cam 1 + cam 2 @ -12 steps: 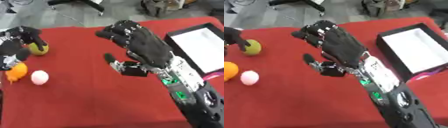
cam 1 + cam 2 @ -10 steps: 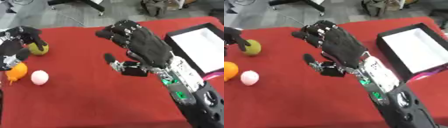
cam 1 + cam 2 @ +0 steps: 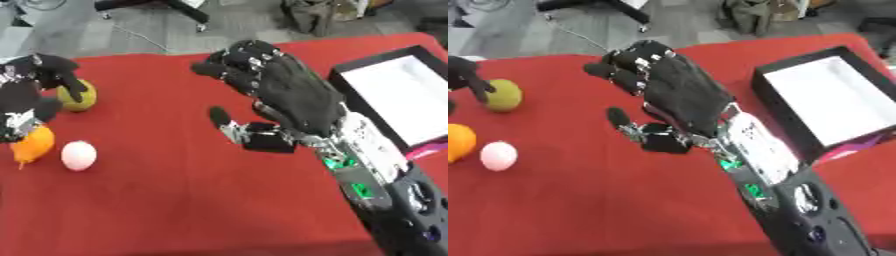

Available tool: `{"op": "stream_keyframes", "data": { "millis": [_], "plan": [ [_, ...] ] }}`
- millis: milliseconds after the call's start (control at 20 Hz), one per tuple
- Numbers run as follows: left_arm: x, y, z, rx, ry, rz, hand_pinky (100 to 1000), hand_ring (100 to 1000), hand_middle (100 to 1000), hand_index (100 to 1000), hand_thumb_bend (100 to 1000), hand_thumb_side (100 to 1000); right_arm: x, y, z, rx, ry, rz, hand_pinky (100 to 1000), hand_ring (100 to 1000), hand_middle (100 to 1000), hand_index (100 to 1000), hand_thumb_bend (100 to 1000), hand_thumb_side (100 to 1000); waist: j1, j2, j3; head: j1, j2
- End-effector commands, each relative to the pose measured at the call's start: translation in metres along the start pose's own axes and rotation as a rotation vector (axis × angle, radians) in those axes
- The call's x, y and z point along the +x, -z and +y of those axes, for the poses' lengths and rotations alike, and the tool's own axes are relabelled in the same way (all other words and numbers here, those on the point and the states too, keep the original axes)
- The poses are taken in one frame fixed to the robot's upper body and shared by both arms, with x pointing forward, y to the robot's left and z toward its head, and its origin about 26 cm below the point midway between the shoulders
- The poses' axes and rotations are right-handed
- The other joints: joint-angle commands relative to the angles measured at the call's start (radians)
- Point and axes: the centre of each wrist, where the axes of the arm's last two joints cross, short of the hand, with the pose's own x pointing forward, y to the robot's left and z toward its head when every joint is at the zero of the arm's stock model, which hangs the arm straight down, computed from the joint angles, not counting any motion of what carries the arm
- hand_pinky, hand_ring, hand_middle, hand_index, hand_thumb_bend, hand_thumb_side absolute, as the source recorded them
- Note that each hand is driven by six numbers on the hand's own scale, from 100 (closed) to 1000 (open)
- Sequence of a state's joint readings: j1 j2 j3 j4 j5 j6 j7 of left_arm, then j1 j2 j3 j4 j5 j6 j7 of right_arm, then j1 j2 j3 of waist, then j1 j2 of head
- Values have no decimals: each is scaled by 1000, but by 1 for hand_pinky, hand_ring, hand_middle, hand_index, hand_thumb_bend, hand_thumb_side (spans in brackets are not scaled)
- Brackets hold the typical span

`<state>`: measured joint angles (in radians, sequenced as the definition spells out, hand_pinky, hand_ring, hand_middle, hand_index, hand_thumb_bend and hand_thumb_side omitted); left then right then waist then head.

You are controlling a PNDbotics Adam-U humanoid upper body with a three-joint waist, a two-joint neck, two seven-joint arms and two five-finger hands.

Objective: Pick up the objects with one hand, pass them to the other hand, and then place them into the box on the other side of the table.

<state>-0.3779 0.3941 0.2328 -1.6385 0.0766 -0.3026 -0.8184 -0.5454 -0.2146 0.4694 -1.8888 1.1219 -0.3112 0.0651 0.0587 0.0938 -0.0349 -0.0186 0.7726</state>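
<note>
Our left hand [image 3: 35, 85] curls over the yellow-green ball [image 3: 80, 96]; our right hand [image 3: 293, 97] waits empty, fingers spread, well right of it.

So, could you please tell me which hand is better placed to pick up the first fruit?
The left hand: it hovers at the yellow-green fruit; the right hand is open mid-table.

**Left eye view: both hands over the red desk**

We see the right robot hand [image 3: 293, 95] spread open mid-desk [image 3: 175, 200]. Left robot hand [image 3: 31, 95] touches the yellow-green ball [image 3: 80, 97]; orange fruit [image 3: 33, 144] and pink ball [image 3: 78, 155] lie just below. Box [image 3: 404, 100] at right.
</note>
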Motion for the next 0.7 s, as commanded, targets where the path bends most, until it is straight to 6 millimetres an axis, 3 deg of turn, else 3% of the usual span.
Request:
{"op": "stream_keyframes", "data": {
  "millis": [50, 200, 350, 700],
  "plan": [
    [7, -17, 42, -225, 380, 93, 723, 578, 612, 839, 472, 373, -1, 2, -7, -13, -22, -12, 776, 718, 732, 887, 100, 242, 3, -13, 0, 4, -3],
    [-13, -35, 59, -395, 590, 257, 732, 639, 664, 854, 571, 373, -1, 2, -7, -12, -19, -12, 775, 717, 731, 887, 100, 241, 7, -14, -8, 7, -3],
    [-37, -46, 64, -591, 716, 392, 734, 663, 688, 872, 641, 385, 0, 3, -6, -12, -14, -20, 776, 717, 731, 887, 100, 242, 9, -14, -14, 12, -3],
    [-85, -54, 31, -764, 749, 470, 724, 653, 675, 859, 625, 371, 1, 4, -6, -9, -9, -22, 775, 716, 730, 886, 100, 243, 8, -14, -22, 13, -3]
  ]
}}
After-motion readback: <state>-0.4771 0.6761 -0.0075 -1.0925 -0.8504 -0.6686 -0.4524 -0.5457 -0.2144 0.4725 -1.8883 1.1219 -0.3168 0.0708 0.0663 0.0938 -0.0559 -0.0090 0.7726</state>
